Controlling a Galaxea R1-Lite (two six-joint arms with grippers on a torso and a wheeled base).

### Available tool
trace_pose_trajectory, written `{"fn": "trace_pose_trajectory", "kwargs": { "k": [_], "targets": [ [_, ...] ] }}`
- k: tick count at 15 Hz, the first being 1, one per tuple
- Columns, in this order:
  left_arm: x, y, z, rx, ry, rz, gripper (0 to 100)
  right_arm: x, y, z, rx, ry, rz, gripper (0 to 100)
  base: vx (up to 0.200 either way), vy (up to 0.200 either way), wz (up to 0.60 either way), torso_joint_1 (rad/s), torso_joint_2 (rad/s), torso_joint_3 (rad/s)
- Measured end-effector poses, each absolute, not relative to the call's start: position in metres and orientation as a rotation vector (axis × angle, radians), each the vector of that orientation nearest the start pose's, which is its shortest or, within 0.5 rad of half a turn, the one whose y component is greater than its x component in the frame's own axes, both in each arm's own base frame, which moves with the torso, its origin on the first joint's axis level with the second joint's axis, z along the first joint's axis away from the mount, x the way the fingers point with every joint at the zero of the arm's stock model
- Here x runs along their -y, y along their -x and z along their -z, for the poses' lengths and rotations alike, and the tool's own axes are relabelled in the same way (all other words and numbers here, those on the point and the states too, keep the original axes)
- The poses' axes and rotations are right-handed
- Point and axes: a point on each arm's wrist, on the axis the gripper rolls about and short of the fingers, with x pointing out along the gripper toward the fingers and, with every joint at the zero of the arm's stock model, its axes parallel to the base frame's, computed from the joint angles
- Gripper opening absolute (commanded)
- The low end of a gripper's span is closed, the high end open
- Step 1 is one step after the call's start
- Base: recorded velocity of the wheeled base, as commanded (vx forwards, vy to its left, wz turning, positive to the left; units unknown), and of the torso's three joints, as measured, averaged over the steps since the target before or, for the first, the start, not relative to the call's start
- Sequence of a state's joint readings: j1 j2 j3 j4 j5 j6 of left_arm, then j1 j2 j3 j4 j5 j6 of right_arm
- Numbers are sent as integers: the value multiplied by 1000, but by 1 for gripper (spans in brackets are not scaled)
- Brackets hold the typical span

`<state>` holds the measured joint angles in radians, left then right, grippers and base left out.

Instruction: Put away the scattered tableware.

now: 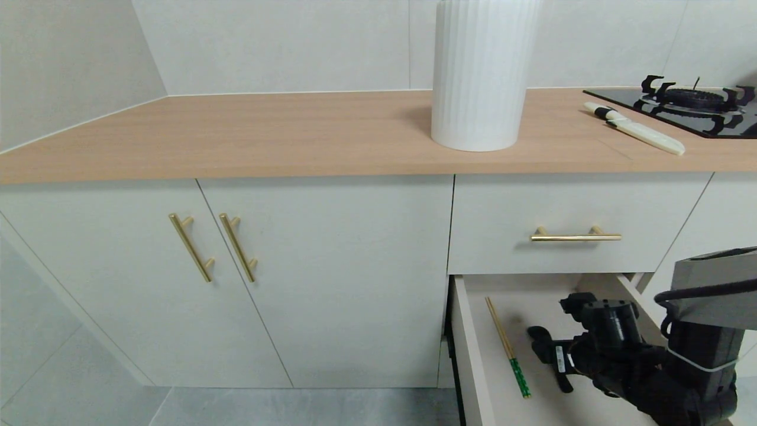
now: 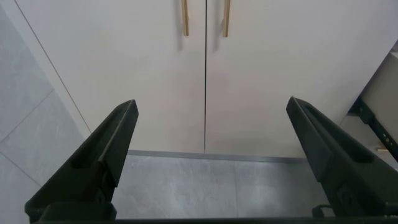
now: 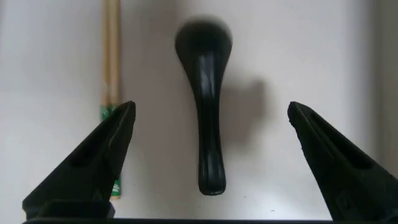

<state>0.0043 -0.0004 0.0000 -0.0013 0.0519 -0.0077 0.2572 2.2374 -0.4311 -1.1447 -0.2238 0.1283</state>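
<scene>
— What about the right pincer (image 3: 210, 109)?
— It's spread wide, released. A black spoon (image 3: 205, 43) lies in the drawer (image 1: 473, 349) beneath it. Chopsticks (image 3: 111, 56) lie beside one finger, their green end partly hidden. The left pincer (image 2: 210, 109) gapes too.

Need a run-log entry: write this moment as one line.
right gripper: open over black spoon in open white drawer | green-tipped wooden chopsticks: in drawer | left gripper: open, facing cabinet doors | cream knife: on countertop

Pale tiled walls (image 1: 284, 41), wooden counter (image 1: 266, 130), white cabinets (image 1: 331, 278), grey floor (image 1: 295, 408).
</scene>
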Motion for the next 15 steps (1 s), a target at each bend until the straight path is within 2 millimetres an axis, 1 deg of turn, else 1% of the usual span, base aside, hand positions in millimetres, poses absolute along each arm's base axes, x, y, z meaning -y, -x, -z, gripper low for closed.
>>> {"fn": "trace_pose_trajectory", "kwargs": {
  "k": [3, 5, 9, 11, 13, 15],
  "targets": [
    [-1, 23, -76, 2, 8, -56, 100, -65, -278, -21, -633, 24, 9, 100, 0, 0, 0, 0, 0, 0],
    [-1, 23, -76, 2, 8, -56, 100, -61, -265, -50, -656, 18, -15, 100, 0, 0, 0, 0, 0, 0],
    [-1, 23, -76, 2, 4, -56, 100, -56, -225, -114, -760, 4, -60, 100, 0, 0, 0, 0, 0, 0],
    [-1, 23, -76, 2, 6, -55, 100, -61, -207, -148, -730, -29, -106, 100, 0, 0, 0, 0, 0, 0],
    [-1, 23, -76, 2, -6, -55, 100, -63, -197, -170, -652, -45, -136, 100, 0, 0, 0, 0, 0, 0],
    [-1, 23, -76, 2, -3, -56, 100, -62, -190, -179, -640, -47, -144, 100, 0, 0, 0, 0, 0, 0]
  ]
}}
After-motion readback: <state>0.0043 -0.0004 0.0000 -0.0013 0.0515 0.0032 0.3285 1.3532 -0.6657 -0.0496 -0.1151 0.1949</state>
